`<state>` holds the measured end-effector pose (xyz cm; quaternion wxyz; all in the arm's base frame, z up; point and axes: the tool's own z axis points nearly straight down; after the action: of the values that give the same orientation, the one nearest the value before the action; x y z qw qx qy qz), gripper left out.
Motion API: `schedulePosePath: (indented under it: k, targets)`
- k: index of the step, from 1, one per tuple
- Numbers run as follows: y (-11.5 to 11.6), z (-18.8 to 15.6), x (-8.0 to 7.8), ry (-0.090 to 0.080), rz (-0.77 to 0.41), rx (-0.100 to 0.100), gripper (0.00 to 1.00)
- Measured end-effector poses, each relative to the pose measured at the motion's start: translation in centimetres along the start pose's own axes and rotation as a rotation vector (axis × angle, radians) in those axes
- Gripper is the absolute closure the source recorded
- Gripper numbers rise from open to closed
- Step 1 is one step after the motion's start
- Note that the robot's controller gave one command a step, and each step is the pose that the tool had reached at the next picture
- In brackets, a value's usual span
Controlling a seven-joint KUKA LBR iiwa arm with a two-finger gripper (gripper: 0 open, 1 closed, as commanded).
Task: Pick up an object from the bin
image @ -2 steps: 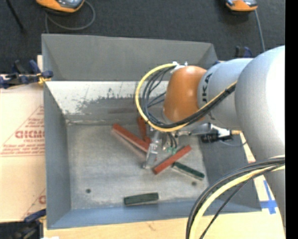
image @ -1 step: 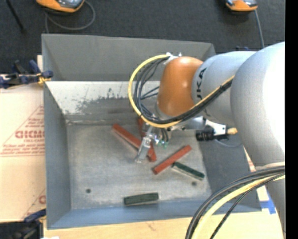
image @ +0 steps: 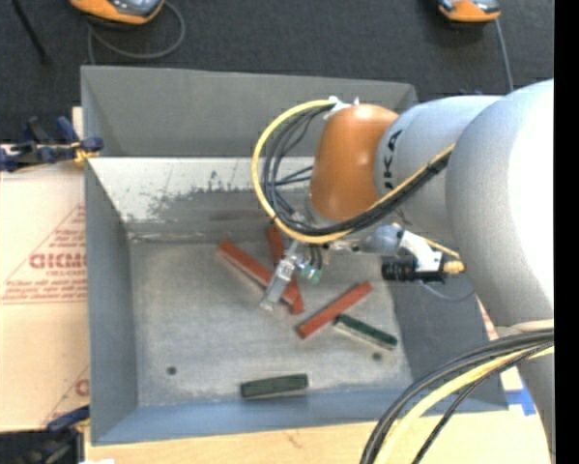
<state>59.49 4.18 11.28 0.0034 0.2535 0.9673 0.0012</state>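
My gripper (image: 275, 298) reaches down into the middle of the bin from under the arm's orange cover; one silvery finger shows, its tip on or just over a red bar. That red bar (image: 243, 260) lies slanted from upper left toward the fingertip. A second red bar (image: 281, 264) runs steeply under the gripper and crosses the first. A third red bar (image: 333, 310) lies to the right of the fingertip, slanted up to the right. Nothing can be seen held between the fingers.
A dark green bar (image: 366, 333) lies at the right beside the third red bar. Another dark green bar (image: 275, 387) lies flat near the bin's front wall. The arm and its cables cover the bin's right back part.
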Motion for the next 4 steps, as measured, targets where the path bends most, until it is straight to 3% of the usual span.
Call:
schedulePosePath:
  k: [1, 2, 3, 4]
  targets:
    - [2.1, 4.2, 0.4, -0.001, 0.092, 0.001, 0.00]
    - [2.1, 4.1, 0.2, 0.000, 0.090, 0.003, 0.00]
    - [2.1, 4.0, 0.1, -0.002, 0.088, 0.002, 1.00]
    - [2.2, -4.0, -0.2, -0.002, 0.082, -0.002, 1.00]
